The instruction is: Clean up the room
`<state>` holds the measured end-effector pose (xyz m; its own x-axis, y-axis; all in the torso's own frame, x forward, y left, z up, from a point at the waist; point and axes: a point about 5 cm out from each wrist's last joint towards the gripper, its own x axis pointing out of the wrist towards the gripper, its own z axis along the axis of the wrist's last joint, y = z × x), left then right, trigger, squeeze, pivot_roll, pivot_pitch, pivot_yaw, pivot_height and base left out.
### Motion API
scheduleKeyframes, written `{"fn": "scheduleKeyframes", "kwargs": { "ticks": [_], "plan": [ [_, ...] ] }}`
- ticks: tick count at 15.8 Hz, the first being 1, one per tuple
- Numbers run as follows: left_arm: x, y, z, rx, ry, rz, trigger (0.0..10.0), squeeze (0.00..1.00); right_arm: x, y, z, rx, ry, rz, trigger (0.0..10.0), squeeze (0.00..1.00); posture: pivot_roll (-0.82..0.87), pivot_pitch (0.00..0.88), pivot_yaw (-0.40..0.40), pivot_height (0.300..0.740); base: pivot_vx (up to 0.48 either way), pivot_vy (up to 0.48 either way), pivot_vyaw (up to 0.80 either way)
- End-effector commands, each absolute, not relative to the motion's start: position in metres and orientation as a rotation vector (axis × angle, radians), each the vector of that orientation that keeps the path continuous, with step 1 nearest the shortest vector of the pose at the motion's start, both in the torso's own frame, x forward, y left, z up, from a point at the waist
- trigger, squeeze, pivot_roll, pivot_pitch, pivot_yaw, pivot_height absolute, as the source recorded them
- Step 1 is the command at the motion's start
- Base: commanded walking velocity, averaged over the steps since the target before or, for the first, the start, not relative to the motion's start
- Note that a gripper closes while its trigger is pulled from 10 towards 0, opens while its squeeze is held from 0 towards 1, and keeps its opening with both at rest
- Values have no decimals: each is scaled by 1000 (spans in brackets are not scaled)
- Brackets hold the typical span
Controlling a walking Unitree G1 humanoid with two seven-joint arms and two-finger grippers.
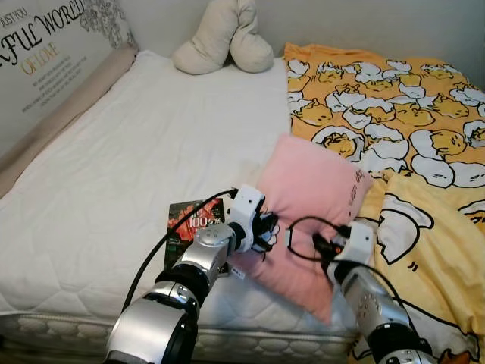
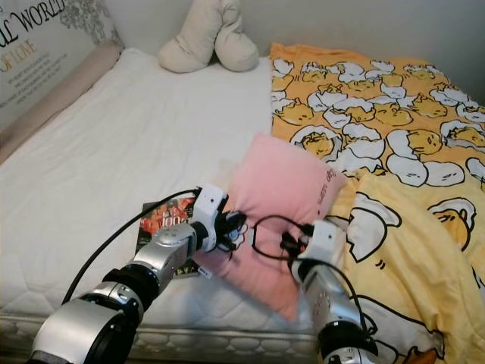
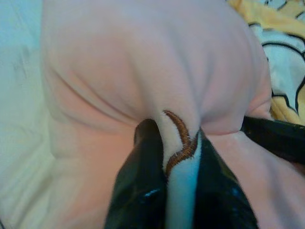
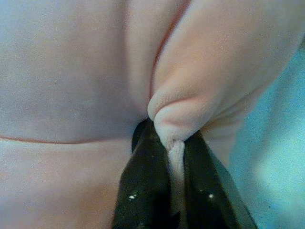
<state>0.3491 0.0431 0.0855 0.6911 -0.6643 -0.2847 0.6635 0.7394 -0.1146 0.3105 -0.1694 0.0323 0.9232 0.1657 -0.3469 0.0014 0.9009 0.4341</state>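
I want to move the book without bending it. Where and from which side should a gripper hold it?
Take the book at its bare edge toward the open white mattress, coming from the robot's left. It lies flat, and its other side is covered by the left arm and the pink pillow, which both the left gripper and right gripper pinch. A low, sideways approach probably suits it best.

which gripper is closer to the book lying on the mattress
Left. The left gripper pinches the pink pillow right beside the book; the right gripper grips the pillow's other side, farther from it.
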Motion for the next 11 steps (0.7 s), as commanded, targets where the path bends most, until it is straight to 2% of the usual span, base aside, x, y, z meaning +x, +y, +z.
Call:
{"fn": "scheduleKeyframes", "kwargs": {
  "ticks": [1, 3, 5, 7, 8, 9, 11],
  "plan": [
    [357, 37, 109, -26, 208, -776, 0, 0, 327, -161, 61, 448, 283, 141, 0, 0, 94, 0, 32, 740, 0, 0, 0],
    [361, 38, 119, -22, 163, -764, 0, 0, 333, -161, 78, 430, 220, 160, 0, 0, 97, 0, 31, 740, 0, 0, 0],
    [361, 37, 148, -60, 9, -747, 0, 0, 346, -164, 133, 338, 30, 212, 0, 0, 98, 0, 28, 740, 0, 0, 0],
    [361, 41, 151, -86, -9, -692, 0, 0, 348, -166, 145, 258, 1, 222, 0, 0, 102, 0, 21, 740, 0, 0, 0],
    [364, 45, 152, -72, -25, -611, 8471, 0, 348, -168, 145, 252, -6, 209, 0, 0, 111, 0, 13, 740, 0, 0, 0],
    [369, 52, 151, -110, -17, -519, 10000, 0, 348, -168, 140, 258, 2, 192, 0, 0, 115, 0, 14, 740, 0, 0, 0],
    [369, 54, 153, -120, -16, -481, 10000, 0, 346, -162, 139, 247, 1, 205, 0, 0, 111, 0, 23, 740, 0, 0, 494]
  ]
}}
